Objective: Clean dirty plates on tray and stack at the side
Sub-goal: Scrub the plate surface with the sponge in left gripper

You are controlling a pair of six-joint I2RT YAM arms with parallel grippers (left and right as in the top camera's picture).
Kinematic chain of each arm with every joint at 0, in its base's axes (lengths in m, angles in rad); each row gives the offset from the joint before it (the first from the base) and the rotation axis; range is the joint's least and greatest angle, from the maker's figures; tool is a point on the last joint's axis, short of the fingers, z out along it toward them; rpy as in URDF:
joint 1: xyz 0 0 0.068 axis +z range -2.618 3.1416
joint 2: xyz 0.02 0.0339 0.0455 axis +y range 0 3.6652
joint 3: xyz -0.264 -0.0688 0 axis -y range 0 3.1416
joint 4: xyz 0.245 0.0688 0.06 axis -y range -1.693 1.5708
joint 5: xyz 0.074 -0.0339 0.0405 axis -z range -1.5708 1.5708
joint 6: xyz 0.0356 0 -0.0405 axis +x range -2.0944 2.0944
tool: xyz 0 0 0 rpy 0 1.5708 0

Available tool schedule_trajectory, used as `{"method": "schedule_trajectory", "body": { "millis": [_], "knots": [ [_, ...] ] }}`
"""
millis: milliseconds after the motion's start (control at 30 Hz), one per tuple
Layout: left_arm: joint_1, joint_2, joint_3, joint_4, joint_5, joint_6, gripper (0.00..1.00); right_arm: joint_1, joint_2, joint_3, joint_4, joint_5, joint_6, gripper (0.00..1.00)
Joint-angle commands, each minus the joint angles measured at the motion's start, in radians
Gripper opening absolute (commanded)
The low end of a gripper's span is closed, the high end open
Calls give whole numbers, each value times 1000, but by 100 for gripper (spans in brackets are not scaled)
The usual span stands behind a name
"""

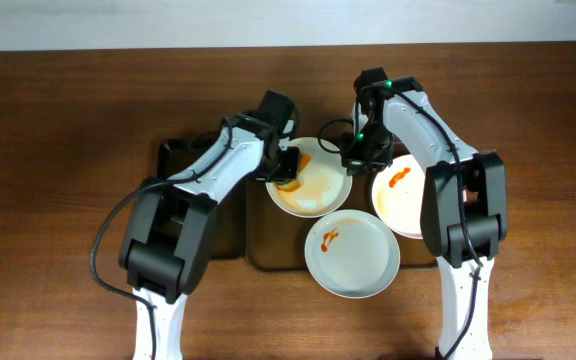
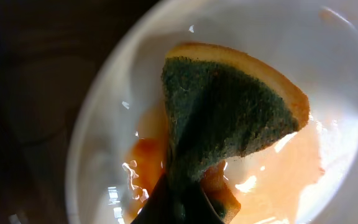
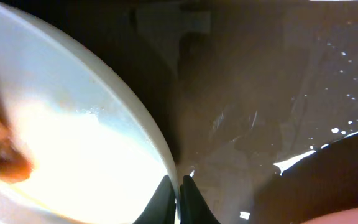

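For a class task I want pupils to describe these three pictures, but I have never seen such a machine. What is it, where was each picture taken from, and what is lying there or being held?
These are two robot arms at a wooden table. One picture looks down from above; the other two come from a camera on each wrist. A brown tray carries the dishes. The left hand is shut on an orange-and-green sponge, resting on a sauce-smeared plate. The right hand pinches that plate's rim. A second plate and a third plate, each marked with sauce, lie nearby. A black tray sits beside the brown one.
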Motion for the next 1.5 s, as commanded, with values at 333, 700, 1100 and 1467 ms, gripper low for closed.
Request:
{"method": "schedule_trajectory", "body": {
  "millis": [333,700,1100,1467],
  "knots": [
    [49,8,2,168,-233,106,0,-8,11,2,2,18,9,4],
    [-25,-175,74,-47,-130,7,0,-8,11,2,-2,18,9,4],
    [-68,-135,-222,224,138,-90,0,-8,11,2,-2,18,9,4],
    [-111,-135,-229,216,-317,81,0,-8,11,2,-2,18,9,4]
  ]
}}
